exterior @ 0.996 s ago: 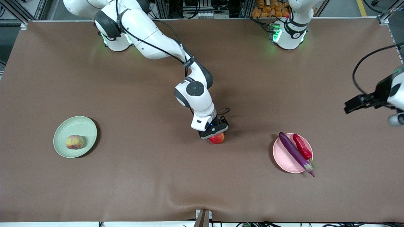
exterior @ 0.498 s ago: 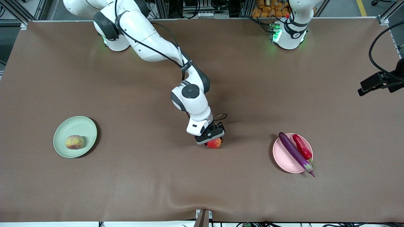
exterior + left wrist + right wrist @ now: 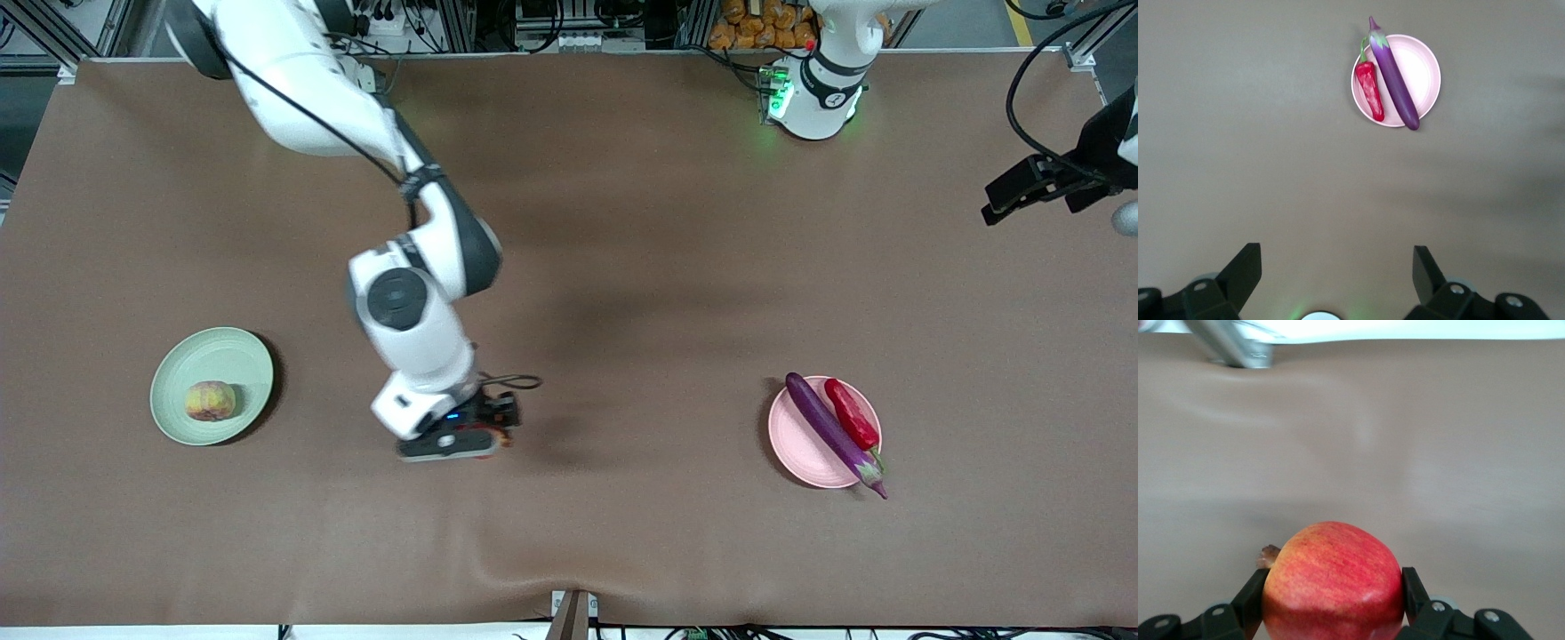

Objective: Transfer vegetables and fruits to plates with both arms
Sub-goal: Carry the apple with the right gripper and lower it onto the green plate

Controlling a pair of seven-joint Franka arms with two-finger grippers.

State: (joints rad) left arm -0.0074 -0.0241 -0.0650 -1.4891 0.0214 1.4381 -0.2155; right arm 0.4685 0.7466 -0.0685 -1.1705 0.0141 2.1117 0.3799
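My right gripper (image 3: pixel 480 440) is shut on the round red fruit (image 3: pixel 1335 581) and holds it above the table between the two plates; only a red sliver shows in the front view. The lumpy yellow-pink fruit (image 3: pixel 210 400) lies on the pale green plate (image 3: pixel 233 354) toward the right arm's end. The purple eggplant (image 3: pixel 831 431) and red pepper (image 3: pixel 851 413) lie on the pale pink plate (image 3: pixel 800 453); they also show in the left wrist view, eggplant (image 3: pixel 1393 79) and pepper (image 3: pixel 1369 90). My left gripper (image 3: pixel 1336 277) is open and empty, raised high at the left arm's end of the table.
The brown table cloth has a wrinkle near the front edge (image 3: pixel 498 556). A metal bracket (image 3: pixel 573 613) sits at the middle of the front edge. A black cable (image 3: pixel 1022 80) loops by the left arm.
My right gripper has lifted the red fruit and carried it from the table's middle toward the green plate. The left arm has risen at the table's end.
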